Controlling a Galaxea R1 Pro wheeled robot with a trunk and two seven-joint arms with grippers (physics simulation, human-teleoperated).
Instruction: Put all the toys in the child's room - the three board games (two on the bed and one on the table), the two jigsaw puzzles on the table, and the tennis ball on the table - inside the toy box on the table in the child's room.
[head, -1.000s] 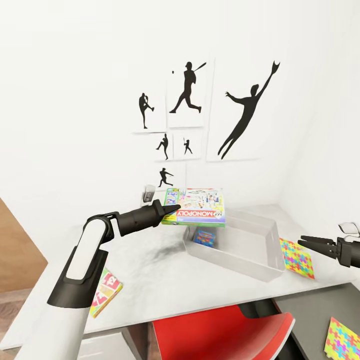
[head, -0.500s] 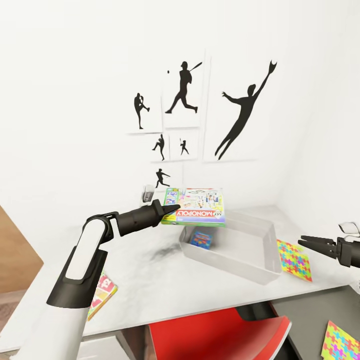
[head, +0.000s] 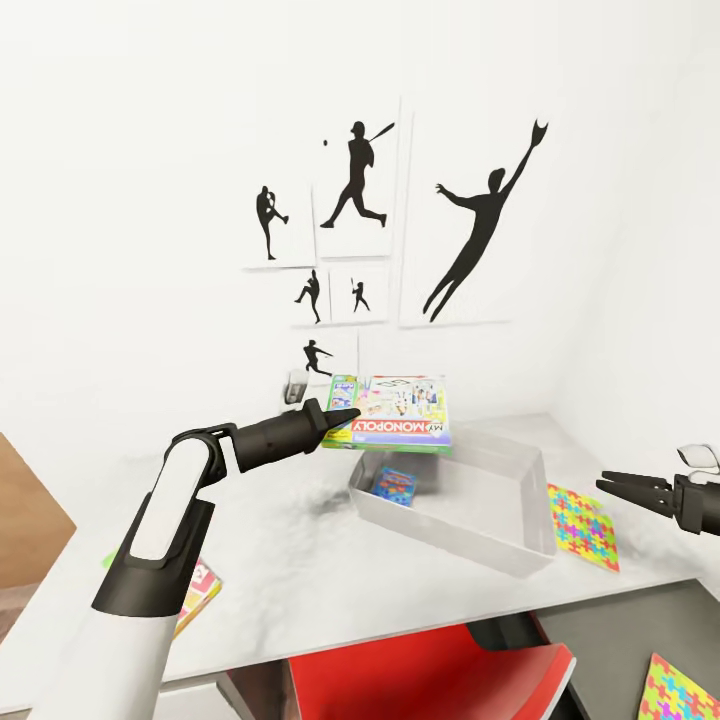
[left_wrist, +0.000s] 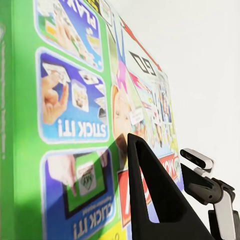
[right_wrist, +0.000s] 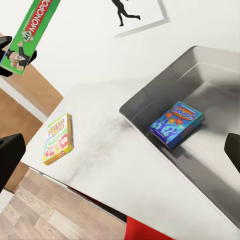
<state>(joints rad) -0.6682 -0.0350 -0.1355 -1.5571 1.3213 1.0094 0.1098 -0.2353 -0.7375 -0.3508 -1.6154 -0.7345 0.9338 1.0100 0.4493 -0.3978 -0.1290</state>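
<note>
- The Monopoly box (head: 390, 413), flat with a green edge, sits clamped at its near edge between the left gripper (head: 340, 417) fingers, held level in the air above the toy box's (head: 520, 530) near-left corner.
- The right gripper (head: 625, 487) hovers with fingers spread apart, holding nothing.
- The toy box is silvery, with sloping sides; the blue Balderdash box (right_wrist: 176, 123) lies flat inside.
- A small yellow game box (right_wrist: 58, 138) rests on the pale table (head: 300, 560).

- head view looks forward and down over the table (head: 300, 550) toward the wall
- left wrist view sits tight against the monopoly box (left_wrist: 75, 115)
- right wrist view looks down into the toy box (right_wrist: 200, 100), shared with the head view (head: 520, 470)
</note>
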